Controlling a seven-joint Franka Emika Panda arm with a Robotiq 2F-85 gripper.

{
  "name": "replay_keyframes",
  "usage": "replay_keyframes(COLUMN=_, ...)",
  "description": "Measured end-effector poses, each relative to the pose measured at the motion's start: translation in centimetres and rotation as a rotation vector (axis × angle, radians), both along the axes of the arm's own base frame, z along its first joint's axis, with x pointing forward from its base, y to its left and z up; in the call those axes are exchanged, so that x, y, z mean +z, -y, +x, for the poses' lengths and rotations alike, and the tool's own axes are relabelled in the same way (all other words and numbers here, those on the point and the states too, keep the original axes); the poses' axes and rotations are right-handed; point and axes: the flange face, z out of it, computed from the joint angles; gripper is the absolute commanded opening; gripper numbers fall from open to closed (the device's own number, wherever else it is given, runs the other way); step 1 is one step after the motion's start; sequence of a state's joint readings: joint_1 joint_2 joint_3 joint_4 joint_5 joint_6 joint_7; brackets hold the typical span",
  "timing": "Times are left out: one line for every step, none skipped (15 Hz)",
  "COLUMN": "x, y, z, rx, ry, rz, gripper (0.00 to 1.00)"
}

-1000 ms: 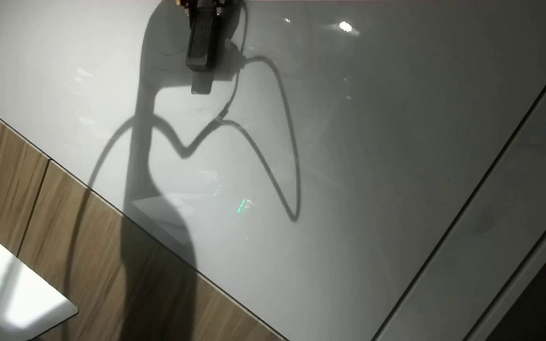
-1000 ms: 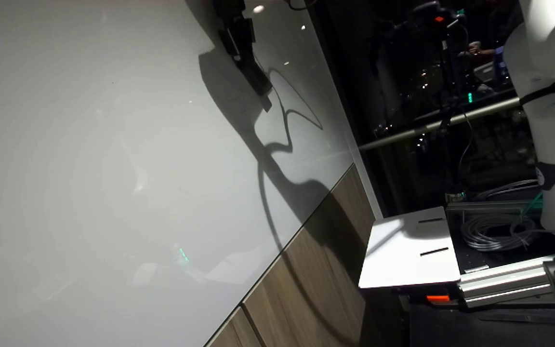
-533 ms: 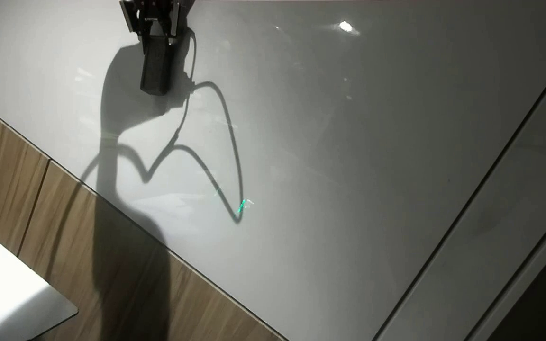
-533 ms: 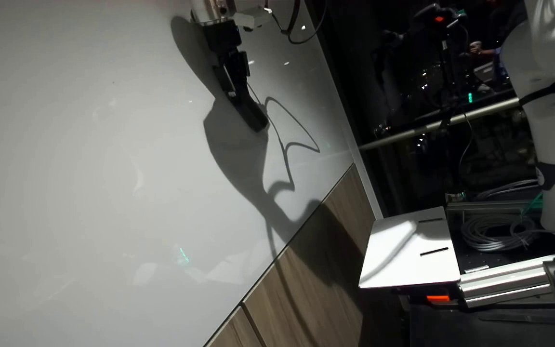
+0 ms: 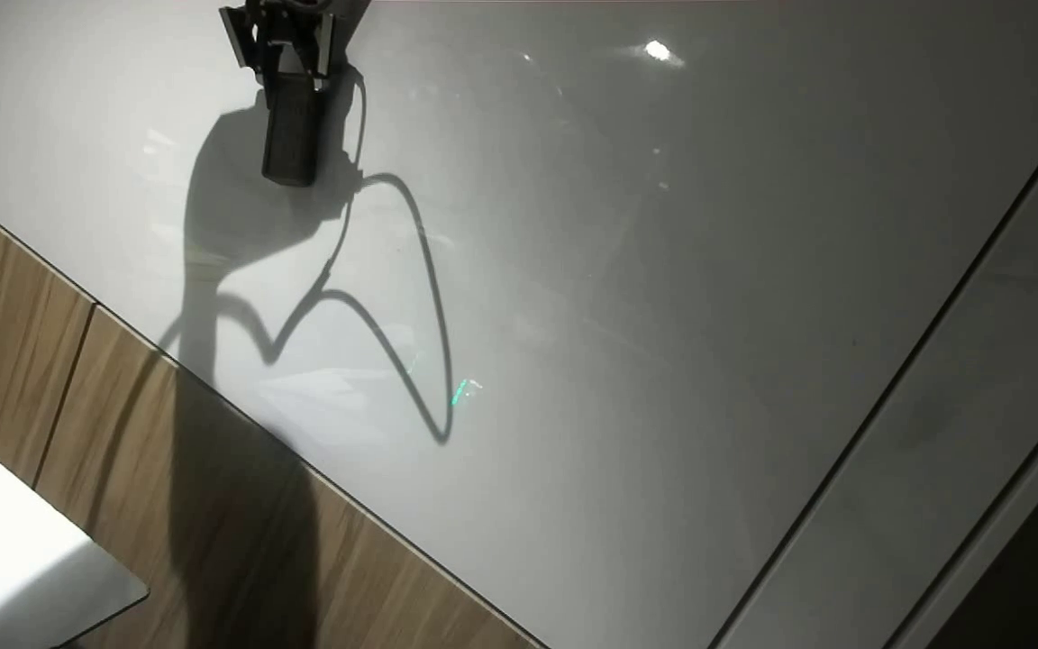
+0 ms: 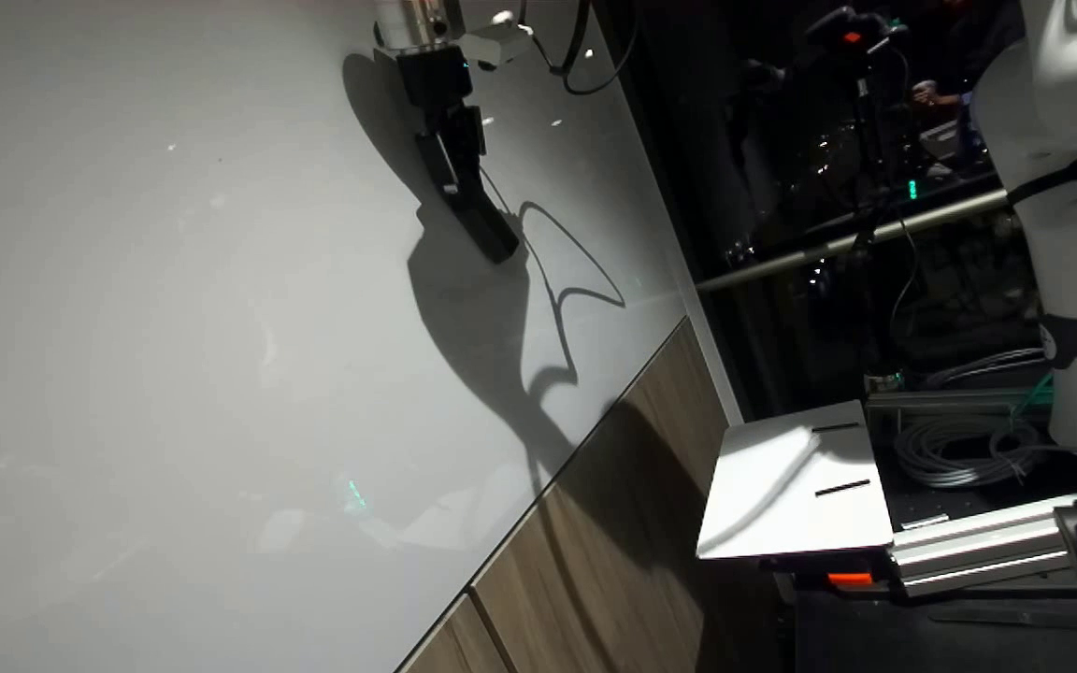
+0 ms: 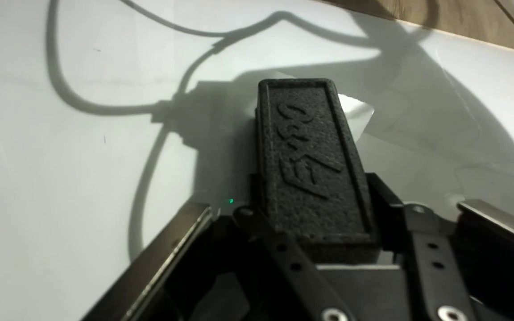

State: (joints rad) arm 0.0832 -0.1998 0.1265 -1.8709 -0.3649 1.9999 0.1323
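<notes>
Below me, the table: big, white and shiny, in both exterior views.
Wood: brown boards run along one edge of the table, with a thin dark crack between them.
Arm: the bottom of my arm is fat and white. It stands past the wood.
Shadow: my gray shadow lies on the table and spills onto the wood. Thin loopy lines come out of its side.
Plate: flat and white, sitting between the wood and the bottom of my arm.
Wires: curled up in a ring beside the plate.
Hand: black. My fingers squeeze the eraser from both long sides and hold it tight.
Eraser: dark, shaped like a little brick, with letters on its top. It sits between my fingers, over the table. I cannot tell if its end touches the table.
Green light: a tiny glow on the table, just beside the loopy lines.
</notes>
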Motion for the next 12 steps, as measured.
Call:
replay_keyframes(x=0.0, y=0.0, z=0.0, rx=-0.001, ry=0.0, rz=-0.001, gripper=0.31)
replay_keyframes(x=0.1, y=0.1, z=0.0, rx=-0.002, ry=0.002, rz=-0.001, gripper=0.31)
replay_keyframes(x=0.2, y=0.3, z=0.0, rx=-0.006, ry=0.003, rz=-0.001, gripper=0.31)
replay_keyframes(x=0.4, y=0.5, z=0.0, rx=-0.01, ry=0.004, rz=0.0, gripper=0.31)
replay_keyframes(x=0.7, y=0.7, z=0.0, rx=-0.015, ry=0.006, rz=0.002, gripper=0.31)
replay_keyframes(x=0.9, y=0.8, z=0.0, rx=-0.017, ry=0.008, rz=0.003, gripper=0.31)
replay_keyframes(x=1.0, y=0.8, z=-0.1, rx=-0.017, ry=0.01, rz=0.003, gripper=0.31)
replay_keyframes(x=1.0, y=0.7, z=-0.1, rx=-0.016, ry=0.011, rz=0.002, gripper=0.31)
replay_keyframes(x=1.0, y=0.6, z=-0.1, rx=-0.014, ry=0.011, rz=0.001, gripper=0.31)
replay_keyframes(x=1.0, y=0.4, z=-0.1, rx=-0.009, ry=0.012, rz=-0.004, gripper=0.31)
replay_keyframes(x=1.0, y=0.0, z=-0.2, rx=-0.002, ry=0.014, rz=-0.008, gripper=0.31)
replay_keyframes(x=1.0, y=-0.6, z=-0.3, rx=0.008, ry=0.016, rz=-0.01, gripper=0.31)
